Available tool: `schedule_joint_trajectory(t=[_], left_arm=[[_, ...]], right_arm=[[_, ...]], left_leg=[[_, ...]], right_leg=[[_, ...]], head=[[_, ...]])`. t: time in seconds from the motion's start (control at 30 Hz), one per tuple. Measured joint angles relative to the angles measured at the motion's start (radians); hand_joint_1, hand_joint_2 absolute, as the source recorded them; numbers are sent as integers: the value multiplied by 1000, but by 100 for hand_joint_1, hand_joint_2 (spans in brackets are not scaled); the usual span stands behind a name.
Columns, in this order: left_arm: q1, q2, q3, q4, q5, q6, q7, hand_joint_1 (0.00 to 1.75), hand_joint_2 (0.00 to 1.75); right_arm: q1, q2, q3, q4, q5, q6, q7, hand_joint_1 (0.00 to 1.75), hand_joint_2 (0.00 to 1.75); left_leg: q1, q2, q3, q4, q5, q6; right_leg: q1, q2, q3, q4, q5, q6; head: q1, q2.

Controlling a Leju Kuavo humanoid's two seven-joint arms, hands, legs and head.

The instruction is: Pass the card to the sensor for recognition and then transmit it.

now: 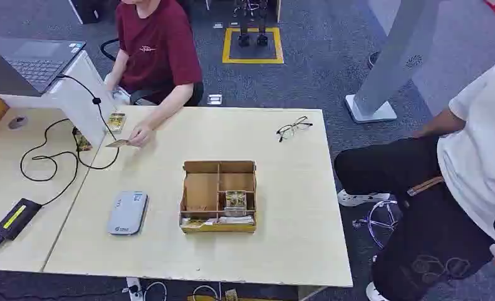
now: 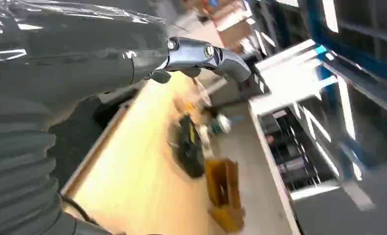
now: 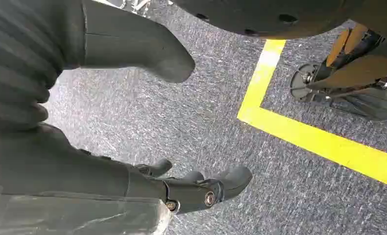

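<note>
A grey flat sensor device [image 1: 127, 212] lies on the light wooden table [image 1: 289, 188]. To its right stands a brown compartment box [image 1: 218, 167] with a patterned card [image 1: 235, 202] and other flat pieces in its front sections. A person in a red shirt [image 1: 157, 47] holds another card [image 1: 117, 143] at the table's far left, and one more card [image 1: 116, 121] lies just behind it. My left hand [image 2: 133, 63] is raised above table height, fingers [image 2: 206, 51] stretched out, holding nothing. My right hand [image 3: 108, 176] hangs over grey carpet, thumb [image 3: 147, 49] and fingers [image 3: 206, 188] apart, empty.
Eyeglasses [image 1: 293, 128] lie at the table's far right. A laptop [image 1: 35, 59] on a white stand, black cables and a black power adapter [image 1: 16, 217] occupy the left side. A person in a white shirt [image 1: 477, 157] sits close on the right. Yellow floor tape [image 3: 324, 142] marks the carpet.
</note>
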Motion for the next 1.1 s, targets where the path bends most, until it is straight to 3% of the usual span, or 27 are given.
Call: schedule_joint_trajectory(t=[0.2, 0.5, 0.9, 1.1], left_arm=[[40, 11, -138, -64, -151, 58, 0, 0, 175], [66, 55, -351, -94, -373, 218, 6, 0, 175], [61, 114, -630, -93, -639, 456, 76, 0, 175], [15, 118, -744, -57, -779, 522, 113, 0, 175]], right_arm=[[-1, 0, 2, 0, 0, 3, 0, 0, 175], [-6, 0, 15, 0, 5, 12, 2, 0, 175], [-13, 0, 37, 0, 25, 20, 11, 0, 175], [-22, 0, 52, -1, 42, 25, 14, 0, 175]], left_leg=[[0, 0, 0, 0, 0, 0], [0, 0, 0, 0, 0, 0], [0, 0, 0, 0, 0, 0], [0, 0, 0, 0, 0, 0]], right_leg=[[0, 0, 0, 0, 0, 0], [0, 0, 0, 0, 0, 0], [0, 0, 0, 0, 0, 0], [0, 1, 0, 0, 1, 0]], head=[[0, 0], [0, 0], [0, 0], [1, 0]])
